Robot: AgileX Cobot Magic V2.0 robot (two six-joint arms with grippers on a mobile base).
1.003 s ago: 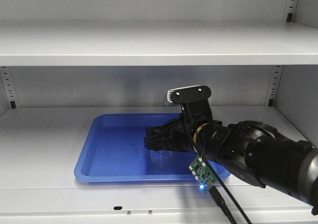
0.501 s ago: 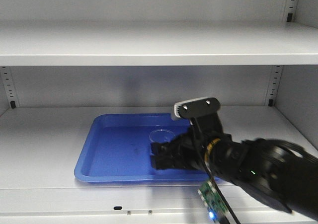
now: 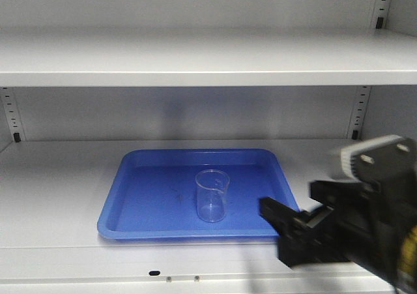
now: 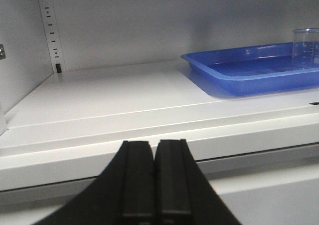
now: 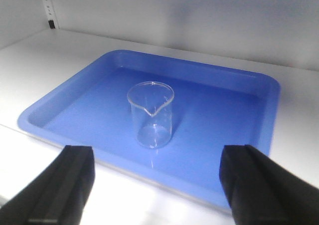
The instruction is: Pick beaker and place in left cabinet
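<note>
Since the beaker [image 5: 151, 114] is probably thin, slippery glass, the wide-spread right gripper [image 5: 159, 190] should clasp mid-wall gently; the left gripper [image 4: 152, 180] is clenched.

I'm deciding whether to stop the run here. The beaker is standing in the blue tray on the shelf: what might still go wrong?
1. The right gripper, open, sits close in front of the tray; a careless sweep could nudge the tray's front edge and topple the upright beaker.
2. The beaker is clear glass, so a fall onto the tray or cabinet shelf could break it.
3. The left gripper, shut, sits low by the shelf lip and might bump it.
</note>
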